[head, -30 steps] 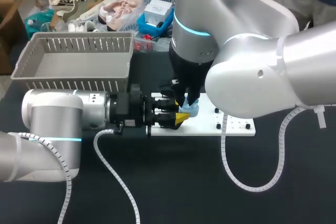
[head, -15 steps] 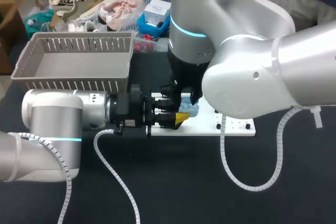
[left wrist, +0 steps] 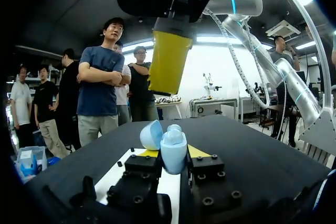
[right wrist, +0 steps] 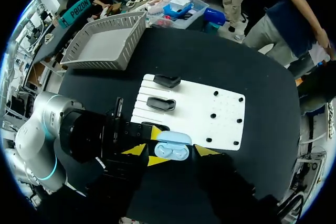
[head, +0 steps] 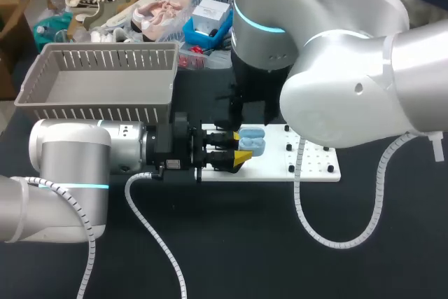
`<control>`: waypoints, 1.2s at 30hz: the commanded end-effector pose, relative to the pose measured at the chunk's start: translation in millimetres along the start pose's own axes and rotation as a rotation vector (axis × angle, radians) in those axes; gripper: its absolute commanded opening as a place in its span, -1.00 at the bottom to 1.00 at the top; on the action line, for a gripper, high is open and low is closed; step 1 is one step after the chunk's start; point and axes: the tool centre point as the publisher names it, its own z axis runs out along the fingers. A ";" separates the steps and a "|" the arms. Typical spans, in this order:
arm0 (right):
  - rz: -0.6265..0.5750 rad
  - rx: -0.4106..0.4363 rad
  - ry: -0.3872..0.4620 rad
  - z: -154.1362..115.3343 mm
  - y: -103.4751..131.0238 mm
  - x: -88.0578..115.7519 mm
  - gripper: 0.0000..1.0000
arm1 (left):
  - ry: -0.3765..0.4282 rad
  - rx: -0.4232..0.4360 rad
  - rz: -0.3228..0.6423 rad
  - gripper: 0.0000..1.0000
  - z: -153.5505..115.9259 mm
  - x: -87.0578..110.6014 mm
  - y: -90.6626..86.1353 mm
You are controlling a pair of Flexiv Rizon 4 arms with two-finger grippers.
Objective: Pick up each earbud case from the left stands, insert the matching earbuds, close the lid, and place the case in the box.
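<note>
A black table seen from above, with two silver robot arms meeting near its middle. The left gripper reaches in level from the left, its two yellow-tipped fingers pinched on the base of a pale blue earbud case. The case is held just over the near end of a white stand board. Its lid stands open, tipped back beside the base. Two rounded pale blue shapes sit in the base and look like the earbuds, though how deep they sit is too small to tell.

The right gripper hangs straight above the case, apart from it, with its fingers spread wide and nothing between them. Two black stands on the board hold nothing. The grey slatted box sits well apart, at the far left of the table.

Judged from this, the lid is the next job, and it carries most of the risk:

- **Case twisting:** the grip is only on the small base, so a push on the lid from above may twist or lever the case out of the pinch.
- **Earbud proud:** an earbud sitting high would stop the lid from latching.
- **Spill:** if the case travels to the box unlatched, an earbud may fall out.
- **Blocked lid:** the left fingers sit close to the rim of the base, so the closing lid may catch on them
</note>
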 end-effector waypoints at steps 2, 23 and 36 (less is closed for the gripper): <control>0.097 0.030 -0.080 0.9 -17.1 -0.4 0.79 | 0.000 -0.003 0.001 -1.00 -0.5 0.0 -0.8; 0.250 0.121 -0.036 44.5 -45.6 -28.5 0.95 | 0.000 -0.003 0.001 -1.00 -0.5 0.0 -0.8; 0.245 0.138 0.008 40.9 -52.7 -8.9 1.00 | 0.000 -0.003 0.001 -1.00 -0.5 0.0 -0.8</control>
